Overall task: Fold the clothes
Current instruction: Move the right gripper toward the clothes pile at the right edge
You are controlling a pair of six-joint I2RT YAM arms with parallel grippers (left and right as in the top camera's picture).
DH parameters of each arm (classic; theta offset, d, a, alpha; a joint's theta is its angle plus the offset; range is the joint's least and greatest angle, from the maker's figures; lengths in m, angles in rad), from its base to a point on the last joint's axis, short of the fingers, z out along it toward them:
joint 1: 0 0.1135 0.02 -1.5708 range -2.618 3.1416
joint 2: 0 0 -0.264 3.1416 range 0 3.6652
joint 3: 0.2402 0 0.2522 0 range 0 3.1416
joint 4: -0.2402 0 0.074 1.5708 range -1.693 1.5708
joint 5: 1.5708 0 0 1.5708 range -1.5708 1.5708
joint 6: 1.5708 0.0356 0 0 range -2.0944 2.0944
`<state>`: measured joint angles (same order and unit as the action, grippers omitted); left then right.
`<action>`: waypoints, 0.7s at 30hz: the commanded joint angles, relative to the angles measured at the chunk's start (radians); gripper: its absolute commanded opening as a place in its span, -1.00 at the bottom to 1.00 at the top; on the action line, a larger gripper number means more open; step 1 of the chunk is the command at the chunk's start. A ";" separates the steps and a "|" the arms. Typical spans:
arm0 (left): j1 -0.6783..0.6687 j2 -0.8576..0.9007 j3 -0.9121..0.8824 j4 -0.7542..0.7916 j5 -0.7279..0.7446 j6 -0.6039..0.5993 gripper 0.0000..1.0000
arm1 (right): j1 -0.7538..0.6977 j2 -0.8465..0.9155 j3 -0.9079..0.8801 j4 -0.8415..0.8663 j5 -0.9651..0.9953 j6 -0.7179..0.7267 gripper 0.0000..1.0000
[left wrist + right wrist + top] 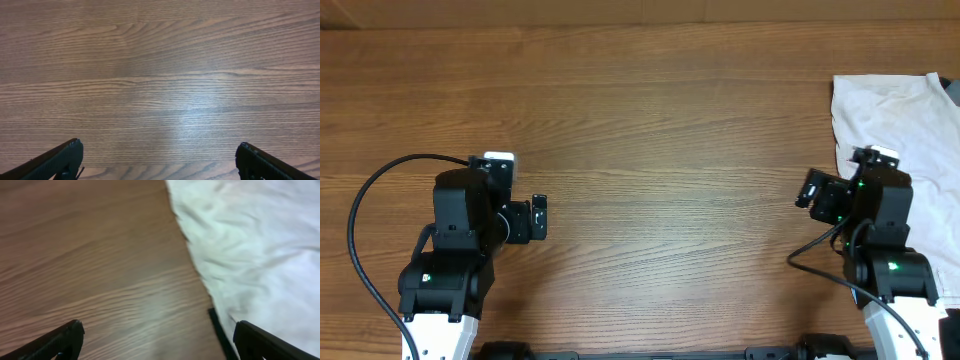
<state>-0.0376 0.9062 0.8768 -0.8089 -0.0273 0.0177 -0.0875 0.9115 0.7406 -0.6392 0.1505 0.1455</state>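
The pale cream, creased cotton shorts (885,105) lie rumpled at the far right edge of the brown wooden desk (660,120); drawing them to the middle looks the step in hand, best by a low pinch on their left edge. The right pincer (157,340), spread and empty, hovers just beside that edge; the left pincer (160,162), likewise spread, hangs well apart.

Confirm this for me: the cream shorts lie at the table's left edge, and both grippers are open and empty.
Not quite: the shorts lie at the right edge of the table, as the overhead view shows. The left gripper and right gripper are indeed open and empty.
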 commanded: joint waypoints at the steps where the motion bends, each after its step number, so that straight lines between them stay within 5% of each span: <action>1: 0.006 0.003 0.028 0.001 0.001 -0.057 0.99 | -0.048 0.034 0.029 -0.003 0.043 0.015 1.00; 21: 0.006 0.003 0.028 0.009 0.002 -0.112 1.00 | -0.137 0.540 0.029 0.256 0.119 0.015 0.89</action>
<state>-0.0376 0.9066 0.8772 -0.8036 -0.0273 -0.0765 -0.2214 1.3926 0.7414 -0.4358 0.2348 0.1566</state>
